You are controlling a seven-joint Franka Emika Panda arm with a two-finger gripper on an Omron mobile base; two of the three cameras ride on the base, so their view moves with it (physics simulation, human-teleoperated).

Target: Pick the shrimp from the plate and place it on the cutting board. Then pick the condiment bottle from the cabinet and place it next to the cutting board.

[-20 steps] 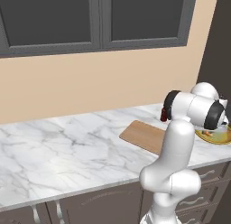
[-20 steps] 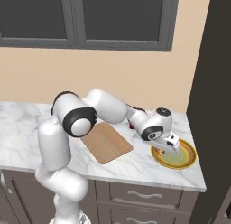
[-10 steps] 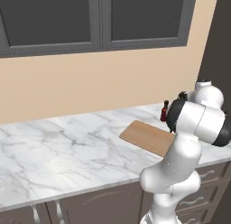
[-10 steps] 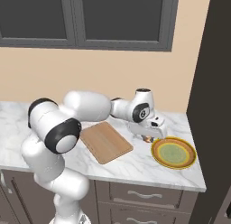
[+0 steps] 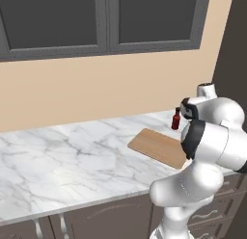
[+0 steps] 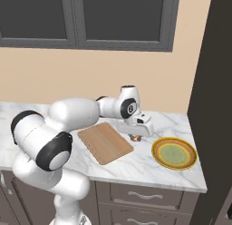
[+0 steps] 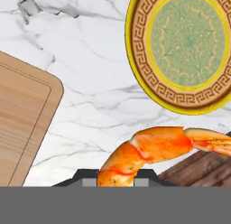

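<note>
White-veined marble counter (image 6: pixel 149 167) is running under a beige wall and grey glass-fronted wall cupboards (image 6: pixel 90 17), with a dark cabinet (image 6: pixel 217 83) standing at the right. Gripper (image 6: pixel 135 137) is hanging over bare marble between cutting board (image 6: pixel 105 142) and plate (image 6: pixel 174 153), jaws nipped narrow on the shrimp (image 7: pixel 153 151), a curled, glossy orange thing with paler segments. Small reddish-brown bottle (image 5: pixel 176 119) is standing upright on the counter beyond the board's far corner
</note>
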